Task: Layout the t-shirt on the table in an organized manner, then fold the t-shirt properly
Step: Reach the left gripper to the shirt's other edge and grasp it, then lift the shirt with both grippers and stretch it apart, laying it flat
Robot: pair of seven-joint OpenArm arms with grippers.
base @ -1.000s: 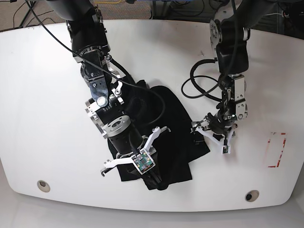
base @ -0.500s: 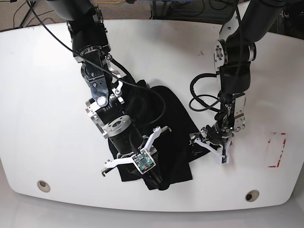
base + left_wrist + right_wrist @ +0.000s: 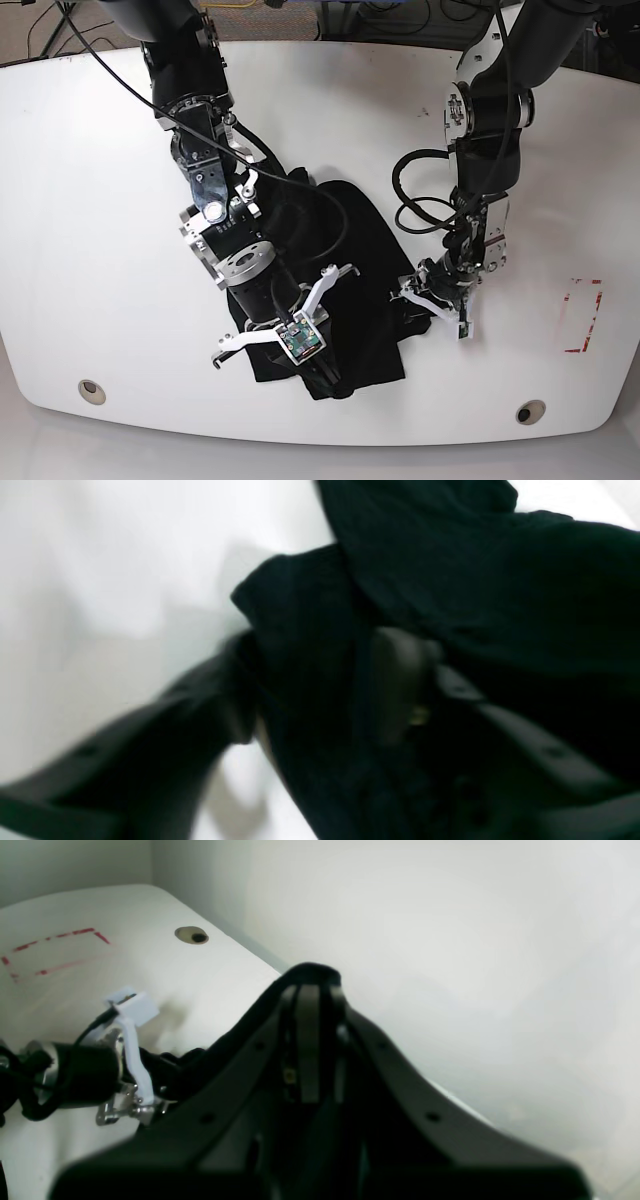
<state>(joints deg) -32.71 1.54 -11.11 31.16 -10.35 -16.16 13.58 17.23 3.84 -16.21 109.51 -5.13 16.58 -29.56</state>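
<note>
white glossy table [image 3: 90, 200] fills the base view, with the black t-shirt [image 3: 350, 250] bunched in a crumpled heap at lower centre, not yet spread flat. its long axis runs from upper left to lower right of the frame. the right hand [image 3: 318, 375] sits at the heap's lower edge, fingers pressed together and pinching a fold of cloth. the left hand [image 3: 432, 300] is at the heap's right edge, cloth lying between its fingers; whether it has closed on it i cannot tell, as the wrist view is blurred. both hands are on the shirt, so spreading likely means pulling apart.
</note>
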